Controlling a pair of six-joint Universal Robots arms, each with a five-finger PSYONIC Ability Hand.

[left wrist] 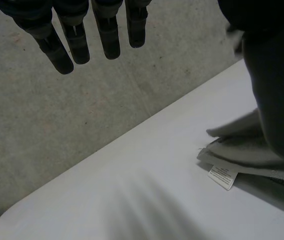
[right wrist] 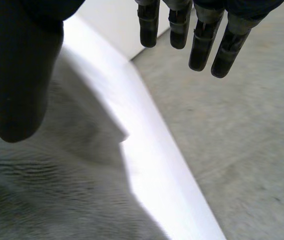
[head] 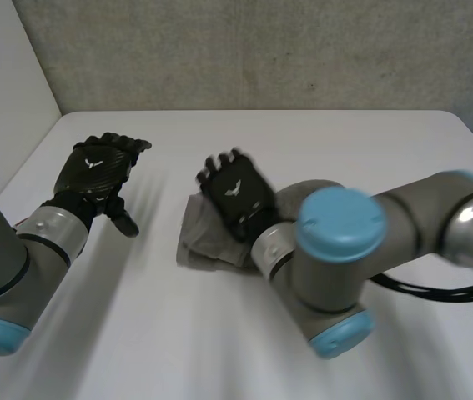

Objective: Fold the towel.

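A grey towel (head: 198, 243) lies folded into a small bundle in the middle of the white table (head: 344, 142). My right hand (head: 236, 196) hovers over the towel, palm down. In the right wrist view its fingers (right wrist: 202, 45) are straight, the thumb (right wrist: 16, 75) stands apart, and the towel (right wrist: 41, 200) lies below with nothing held. My left hand (head: 98, 167) is raised over the table left of the towel, clear of it. Its fingers (left wrist: 76, 45) hang straight and empty. In the left wrist view the towel (left wrist: 242, 145) shows a white label (left wrist: 222, 176) at its edge, beside my left hand's dark thumb.
A concrete wall (head: 261, 50) rises behind the table's far edge. A white panel (head: 2, 75) stands along the table's left side. My right arm (head: 344, 250) reaches across the front of the table to the towel.
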